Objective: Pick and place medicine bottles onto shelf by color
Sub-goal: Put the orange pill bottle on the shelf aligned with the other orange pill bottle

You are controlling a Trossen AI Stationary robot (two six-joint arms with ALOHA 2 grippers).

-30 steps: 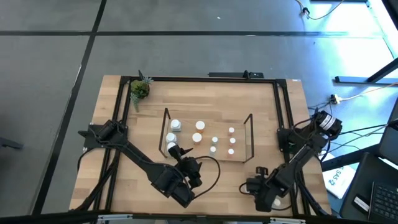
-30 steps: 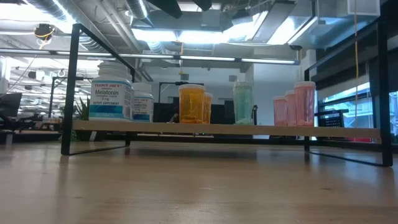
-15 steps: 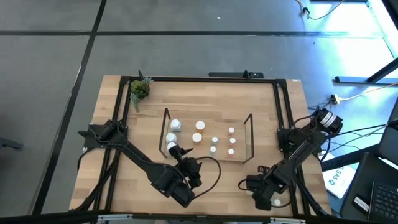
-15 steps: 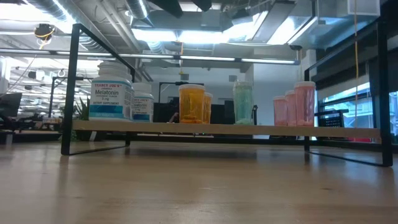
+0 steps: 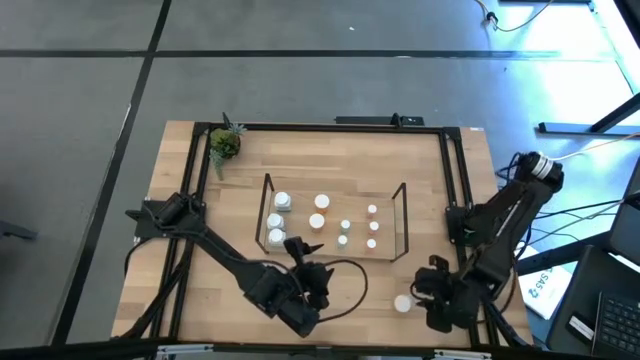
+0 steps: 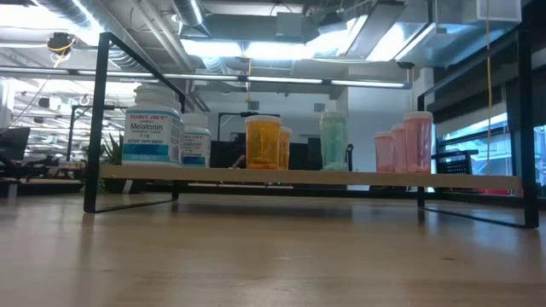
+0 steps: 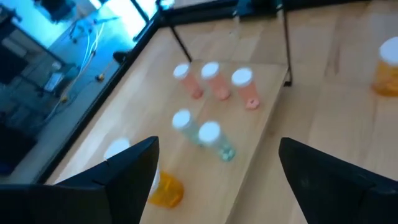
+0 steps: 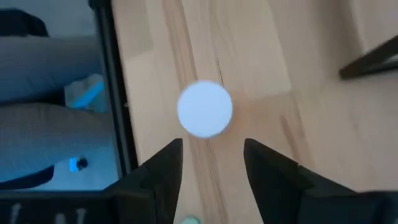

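Right pincer (image 5: 432,300) open beside white-capped bottle (image 5: 403,303), left pincer (image 5: 305,262) open

The right tool (image 5: 432,297) has backed away, uncovering a white-capped bottle (image 5: 403,303) on the table.

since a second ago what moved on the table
The right end effector drew back toward the table's right edge, uncovering a white-capped bottle standing on the table, not held. The left end effector shifted slightly. The shelf and its bottles stayed put.
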